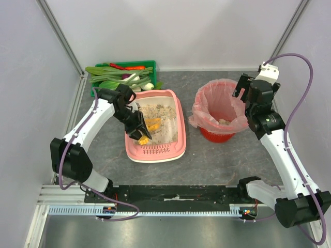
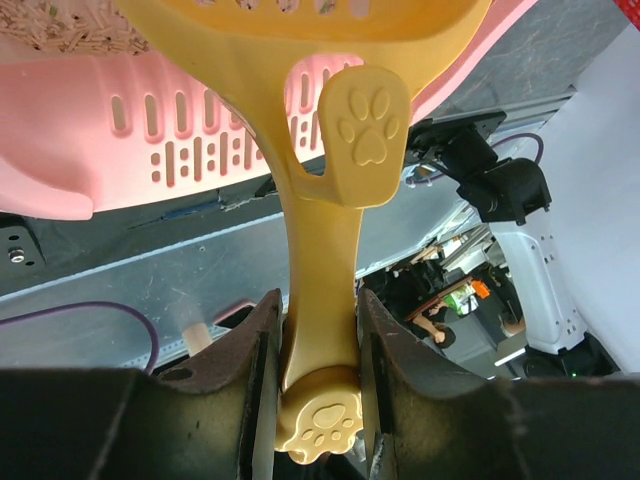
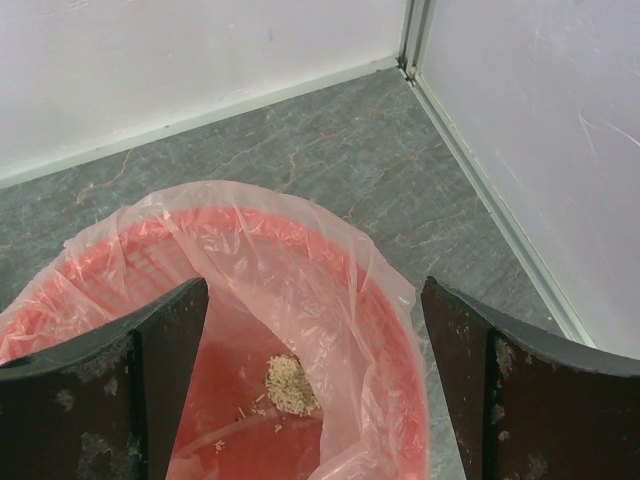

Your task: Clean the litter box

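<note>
Overhead, I see my left gripper (image 1: 140, 129) over the pink litter box (image 1: 155, 151) left of centre on the worktop (image 1: 207, 165), beside the bagged red bin (image 1: 214, 136), left wrist, closed on the yellow scoop (image 2: 320, 230) handle, right wrist, my right gripper (image 3: 315, 320) wide open above the bin

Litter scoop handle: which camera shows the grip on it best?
Left wrist: the yellow litter scoop handle sits clamped between the left fingers. Top external shows the scoop small over the litter box, arm partly covering it. Right wrist shows none of it.
</note>
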Action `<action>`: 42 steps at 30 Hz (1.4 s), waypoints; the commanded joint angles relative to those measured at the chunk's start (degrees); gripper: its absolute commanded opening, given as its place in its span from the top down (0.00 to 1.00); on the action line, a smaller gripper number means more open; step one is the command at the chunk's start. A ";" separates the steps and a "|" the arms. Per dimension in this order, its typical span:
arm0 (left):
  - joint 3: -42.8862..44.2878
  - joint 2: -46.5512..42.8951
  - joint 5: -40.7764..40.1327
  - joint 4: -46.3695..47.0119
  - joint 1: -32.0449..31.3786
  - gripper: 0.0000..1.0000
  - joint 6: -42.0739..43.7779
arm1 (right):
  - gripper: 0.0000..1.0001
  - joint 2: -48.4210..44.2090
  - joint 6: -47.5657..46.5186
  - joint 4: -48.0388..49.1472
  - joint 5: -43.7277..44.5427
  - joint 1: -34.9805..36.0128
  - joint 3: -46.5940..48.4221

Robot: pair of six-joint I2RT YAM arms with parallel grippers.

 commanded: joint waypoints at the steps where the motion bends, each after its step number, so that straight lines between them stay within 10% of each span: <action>1: -0.66 1.35 0.24 0.30 1.11 0.98 -1.80 | 0.04 -1.16 0.35 1.23 1.65 0.07 -0.42; 42: 6.37 14.37 -17.95 6.90 1.20 0.98 7.86 | 0.04 1.83 0.44 0.97 1.21 -0.19 1.61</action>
